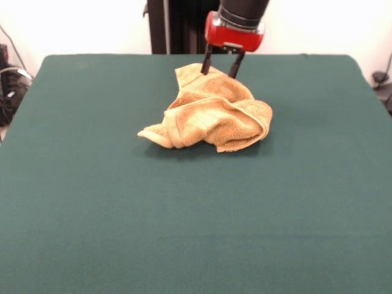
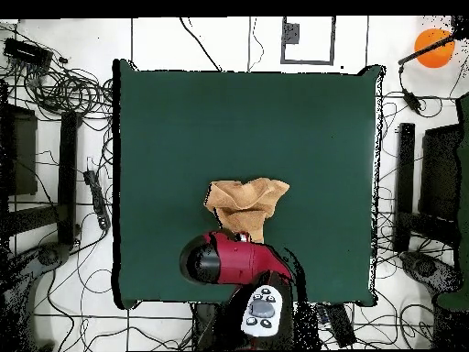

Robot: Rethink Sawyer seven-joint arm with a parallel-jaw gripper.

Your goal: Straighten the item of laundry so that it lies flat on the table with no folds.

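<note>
While crumpled mid-table [image 1: 92, 202], towel [image 1: 211, 116], gripper [image 1: 220, 68] at its far edge.

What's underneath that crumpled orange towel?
Only the green table shows around the towel. The bunched folds hide whatever lies beneath. The gripper, fingers apart, meets the towel's far edge.

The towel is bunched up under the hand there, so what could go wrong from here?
1. The towel lies crumpled in several overlapping layers, so the open hand, at its far edge, may pinch more than one layer and lift the whole bundle instead of unfolding it.
2. One corner is tucked under at the front; pulling from the far edge might drag that fold across the table rather than open it.
</note>
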